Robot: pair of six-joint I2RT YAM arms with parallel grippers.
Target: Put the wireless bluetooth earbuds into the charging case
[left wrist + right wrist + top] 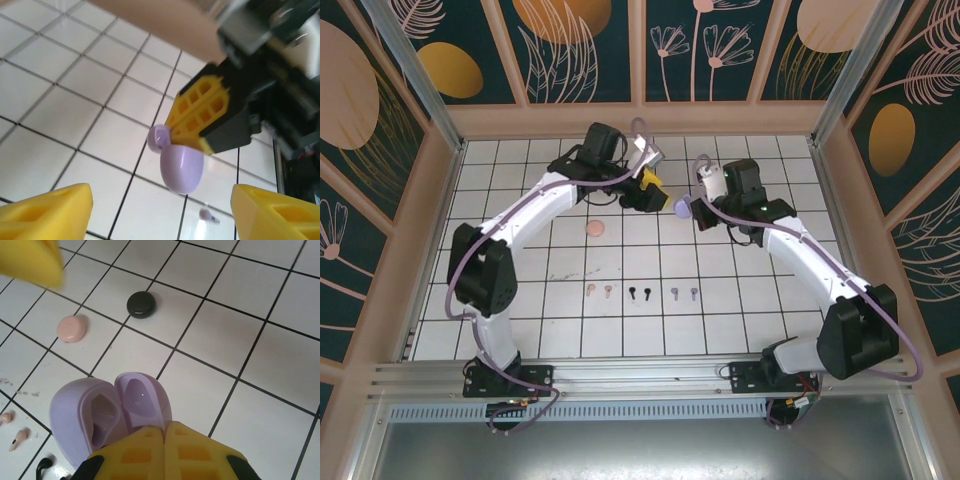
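The earbuds [648, 293] lie in a row on the near tiles, well apart from both grippers. Expect them to be very light, hard and slick, so they may skid or flip; pinch one across its round head, not the thin stem. Your right gripper [164, 434] is clamped tight on the open lavender case [100, 415], raised over the far middle tiles. Your left gripper [160, 202], reaching far, hangs just left of it, jaws wide and empty

Counting up now: two pink earbuds [591, 292], two black earbuds [632, 293] and two lavender earbuds [675, 294] are making six in all. Three round cases are showing too: one pink case [595, 229], one black case [141, 304], one lavender case [107, 415].
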